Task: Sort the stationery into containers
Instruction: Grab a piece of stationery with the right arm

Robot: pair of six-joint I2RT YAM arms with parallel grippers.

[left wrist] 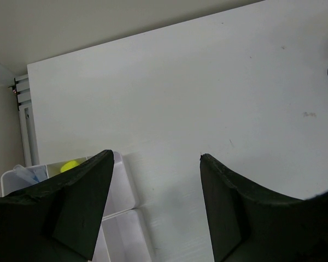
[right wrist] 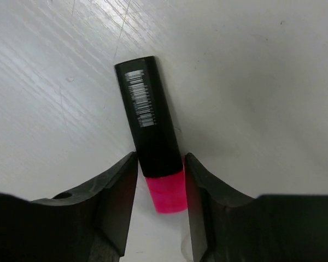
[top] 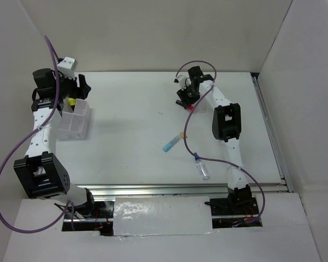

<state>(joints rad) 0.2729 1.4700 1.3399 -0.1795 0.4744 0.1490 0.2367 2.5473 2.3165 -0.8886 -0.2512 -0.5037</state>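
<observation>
Right gripper (right wrist: 159,158): down at the table (right wrist: 251,82), toward the back, slightly right of the middle. Brings both fingers (right wrist: 117,196) in toward the sides of a black highlighter (right wrist: 147,120) near its pink cap, not yet closed on it. Lies flat on the tabletop, that highlighter, with the barcode facing up, the black end pointing away from the wrist and the pink cap sticking back past the fingertips. From the top view: same right gripper (top: 187,101) with a speck of pink highlighter (top: 191,108) just below it.

Left gripper (left wrist: 156,158): fingers (left wrist: 76,202) spread wide, nothing between them but bare table. Hangs over the edge of the organizer box (left wrist: 123,191), far left of the table. Inside one far compartment: a yellow cap (left wrist: 71,165); contents of the other compartments too unclear to name. From above: left gripper (top: 83,86) just beyond the organizer box (top: 71,128).

Out on the open table (top: 131,109), well apart from the box: a light-blue marker (top: 172,142) lying slantwise near the middle, and a small bottle (top: 202,168) with a blue cap closer to the right arm's base.
</observation>
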